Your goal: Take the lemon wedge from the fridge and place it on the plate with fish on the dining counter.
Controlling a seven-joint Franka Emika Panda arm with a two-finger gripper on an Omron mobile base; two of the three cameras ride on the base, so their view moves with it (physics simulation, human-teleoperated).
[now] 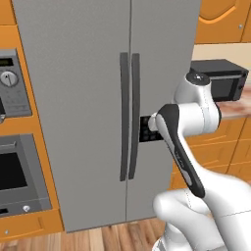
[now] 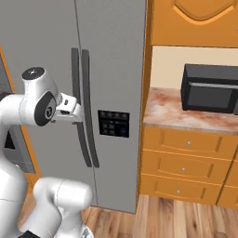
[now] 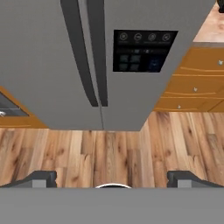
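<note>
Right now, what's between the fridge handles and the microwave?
In the right base view: the fridge's dark control panel, then orange cabinet side and bare countertop before the microwave.

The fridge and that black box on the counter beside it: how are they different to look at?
The fridge is tall, matte grey and stands on the floor; the microwave is small, black and sits on the counter. The fridge has two doors with long vertical handles; the microwave shows one front. Both are shut.

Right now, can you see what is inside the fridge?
No. Both doors of the fridge are shut, handles side by side, so the shelves and anything stored on them are hidden. Only the grey fronts and the dark control panel show.
</note>
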